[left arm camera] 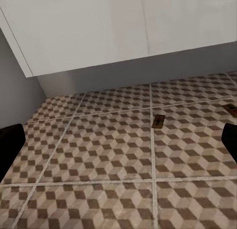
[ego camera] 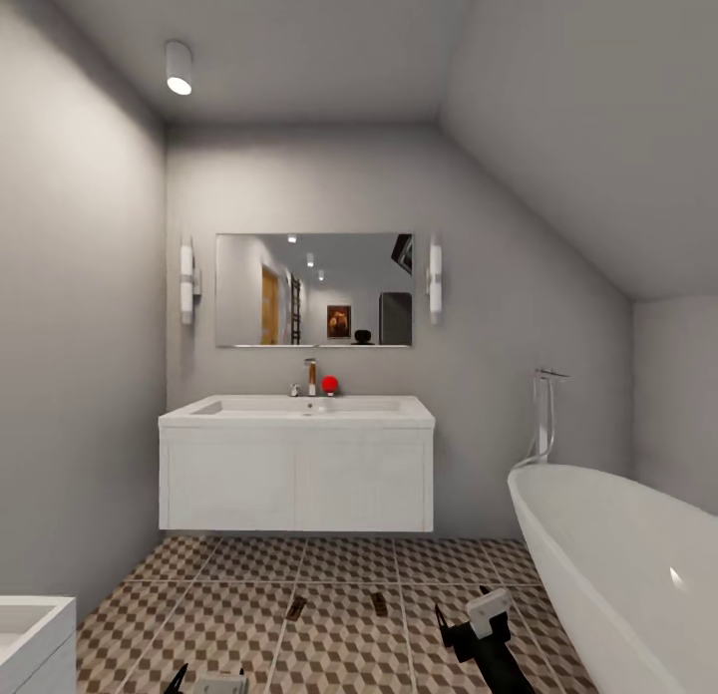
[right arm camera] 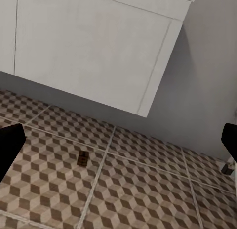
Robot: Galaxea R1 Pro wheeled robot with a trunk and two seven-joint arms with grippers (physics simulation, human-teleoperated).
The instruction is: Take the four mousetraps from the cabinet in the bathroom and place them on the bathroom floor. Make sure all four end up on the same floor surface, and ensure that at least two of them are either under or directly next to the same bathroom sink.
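Two mousetraps lie on the cube-patterned bathroom floor [ego camera: 339, 644] in front of the white wall-hung sink [ego camera: 296, 409]: one mousetrap [ego camera: 297, 606] to the left, the other mousetrap [ego camera: 379, 603] to the right. The left wrist view shows the first trap [left arm camera: 158, 121] ahead on the tiles and the second [left arm camera: 230, 109] at the frame's edge. The right wrist view shows one trap [right arm camera: 84, 159] near the vanity's corner. My left gripper [left arm camera: 118, 145] hangs open over bare tiles with nothing in it. My right gripper [right arm camera: 118, 142] is open too, its arm [ego camera: 479, 629] low in the head view. The cabinet is in view.
A white oval bathtub [ego camera: 618, 564] with a floor-standing tap [ego camera: 544, 415] takes up the right side. The corner of a white fixture [ego camera: 30, 634] stands at the lower left. A mirror [ego camera: 314, 289] hangs above the sink, and a red object [ego camera: 329, 384] sits by the chrome tap [ego camera: 310, 376].
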